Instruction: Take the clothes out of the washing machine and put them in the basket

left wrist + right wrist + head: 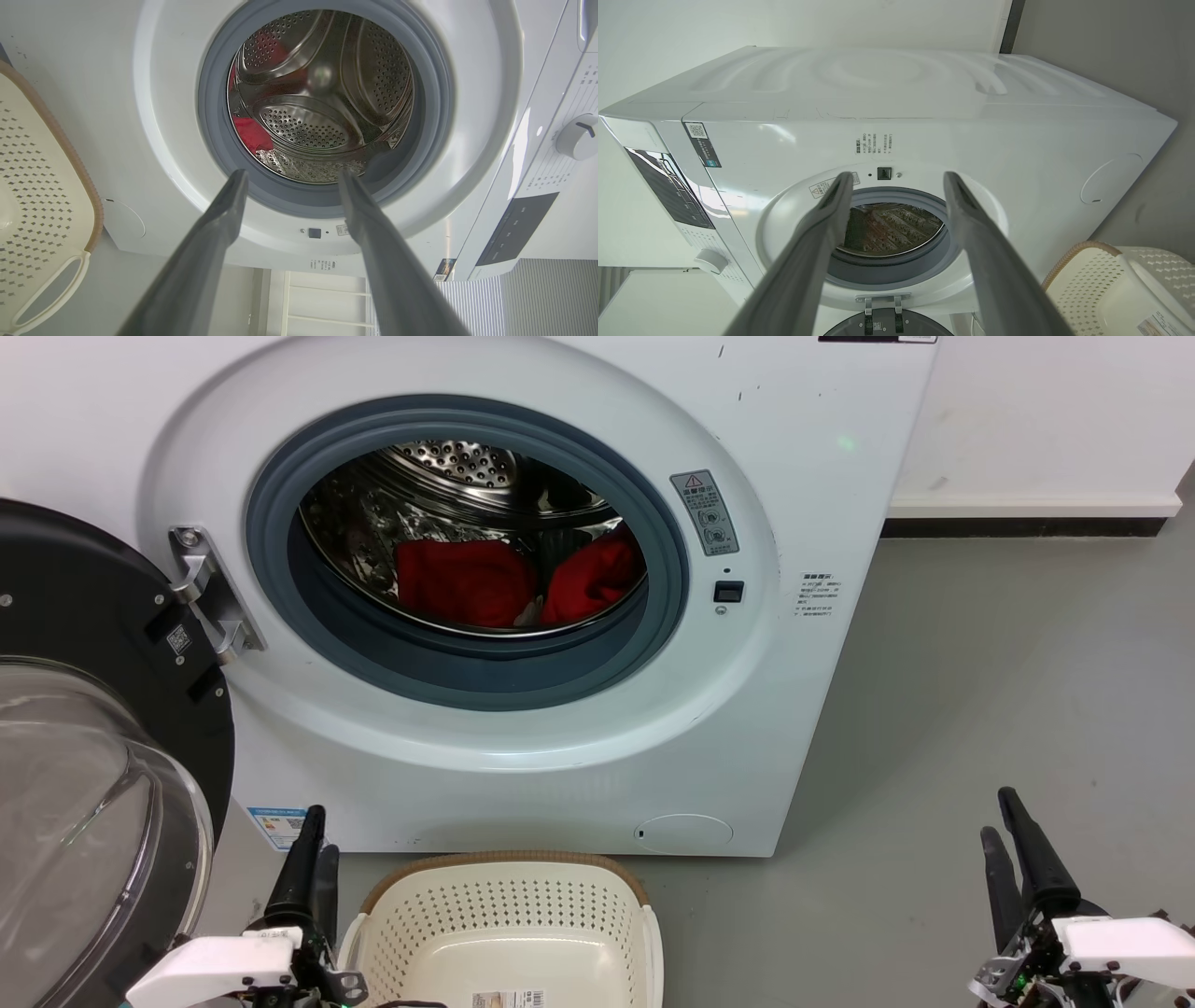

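Grey floor (980, 709), white wall (1046, 411) behind. Robot faces the white front-loading washing machine (560, 784). Its black-framed glass door (93, 616) stands swung open, just to the outer side of the left gripper (319, 833).

Left gripper: low, pointing at the machine front. In the left wrist view its two dark fingers (219, 219) are parted with a clear gap and nothing is held between them (empty). Straight beyond the fingertips are the grey rubber ring (210, 116) and the perforated steel drum (303, 126).

Right gripper (999, 814): also low, well apart from the left one, over bare floor off the machine's right corner. In the right wrist view its fingers are likewise spread and hold nothing. The drum mouth lies ahead between the fingertips, seen at a slant.

Clothes: both inside the drum, at its bottom. Left red garment (462, 581) and right red garment (593, 577) lie side by side (touching or only close, cannot tell). Both are well ahead of either gripper, beyond the ring, and nearer the left gripper's line than the right's. Neither gripper touches the fabric.

Basket (504, 905): cream, perforated sides, brown rim, on the floor close in front of the machine's foot. It sits just beside the left gripper on its inner side, well apart from the right gripper. A label sticker (509, 1000) shows on its bare base.
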`<state>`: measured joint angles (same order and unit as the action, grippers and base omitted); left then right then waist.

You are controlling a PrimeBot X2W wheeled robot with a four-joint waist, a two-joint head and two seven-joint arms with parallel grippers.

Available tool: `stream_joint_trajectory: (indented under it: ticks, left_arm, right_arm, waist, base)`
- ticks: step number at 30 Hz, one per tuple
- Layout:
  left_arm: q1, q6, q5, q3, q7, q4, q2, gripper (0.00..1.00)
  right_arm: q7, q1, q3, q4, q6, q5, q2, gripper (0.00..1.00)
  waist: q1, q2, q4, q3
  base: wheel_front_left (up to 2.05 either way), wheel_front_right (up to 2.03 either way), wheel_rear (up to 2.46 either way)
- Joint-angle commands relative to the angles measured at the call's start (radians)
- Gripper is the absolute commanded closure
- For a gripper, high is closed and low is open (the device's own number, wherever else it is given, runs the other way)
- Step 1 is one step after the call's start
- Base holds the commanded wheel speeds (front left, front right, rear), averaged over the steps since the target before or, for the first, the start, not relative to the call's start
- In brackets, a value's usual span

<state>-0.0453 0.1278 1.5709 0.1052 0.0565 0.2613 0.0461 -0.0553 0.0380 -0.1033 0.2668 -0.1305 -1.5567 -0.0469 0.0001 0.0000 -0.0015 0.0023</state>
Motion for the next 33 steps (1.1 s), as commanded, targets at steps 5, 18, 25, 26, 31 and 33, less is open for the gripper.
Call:
stream_joint_trajectory:
  ticks: [5,18,25,26,31,33]
  left_arm:
    - [-0.001,0.001,-0.063,0.023,-0.032,-0.034,0.002,0.0]
    - [-0.005,-0.01,-0.265,0.123,-0.085,-0.072,0.003,0.0]
    - [0.007,-0.061,-0.446,0.13,-0.111,-0.167,0.003,0.0]
    - [0.011,-0.076,-0.48,0.122,-0.114,-0.185,0.003,0.0]
    - [0.032,-0.154,-0.662,0.059,-0.132,-0.276,0.003,0.0]
    - [0.04,-0.173,-0.723,0.027,-0.138,-0.301,0.003,0.0]
  right_arm:
    - [0.031,0.006,-0.021,-0.031,0.0,0.097,-0.004,0.0]
    - [0.084,0.004,-0.047,-0.104,0.0,0.401,-0.005,0.0]
    - [0.11,0.002,-0.023,-0.209,0.0,0.648,-0.005,0.0]
    - [0.113,0.001,-0.02,-0.223,0.0,0.675,-0.005,0.0]
    - [0.13,-0.006,-0.002,-0.274,0.0,0.81,-0.005,0.0]
    - [0.137,-0.009,-0.003,-0.288,0.0,0.861,-0.005,0.0]
  waist:
    - [-0.0001,0.0,0.0,0.0]
    - [-0.0001,0.0,0.005,-0.001]
    - [-0.0001,0.0,0.005,0.001]
    - [-0.0001,0.0,0.005,0.001]
    - [-0.0001,0.0,0.002,0.003]
    - [-0.0001,0.0,0.001,0.004]
  base:
    - [0.0,0.0,0.0]
    - [0.0,0.0,0.0]
    - [0.0,0.0,0.0]
    - [0.0,0.0,0.0]
    - [0.0,0.0,0.0]
    - [0.0,0.0,0.0]
